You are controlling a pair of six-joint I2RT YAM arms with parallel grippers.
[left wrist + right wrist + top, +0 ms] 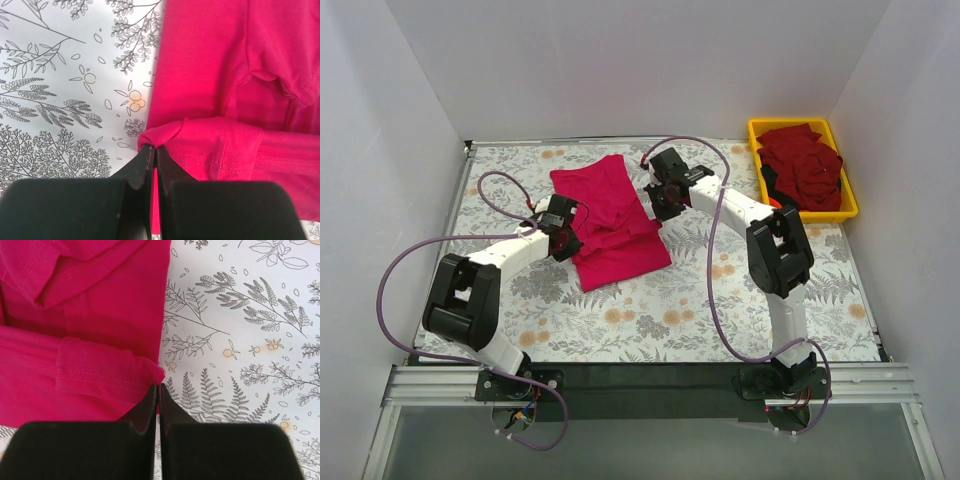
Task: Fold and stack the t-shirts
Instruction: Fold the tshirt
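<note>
Magenta t-shirt (610,220) lies on the table (720,300) between my two tools, partly gathered: sleeves turned inward, body narrowed, surface rumpled, so by my assessment the first fold is under way and not complete. No stack is in evidence. The crimson t-shirts (803,165) sit heaped and unfolded in the yellow bin (790,122), well off to the far right of my right gripper (658,200); I judge most of the work outstanding. My left gripper (152,150) has its jaws pressed together on a small raised fold at the shirt's edge, cloth directly ahead of the tips and to their right, bare table to their left. The right gripper's jaws are likewise closed and appear to nip a hemmed corner, cloth ahead-left, table to the right. Both arms reach forward, elbows bent, wrists angled inward toward the garment from opposite sides.
</note>
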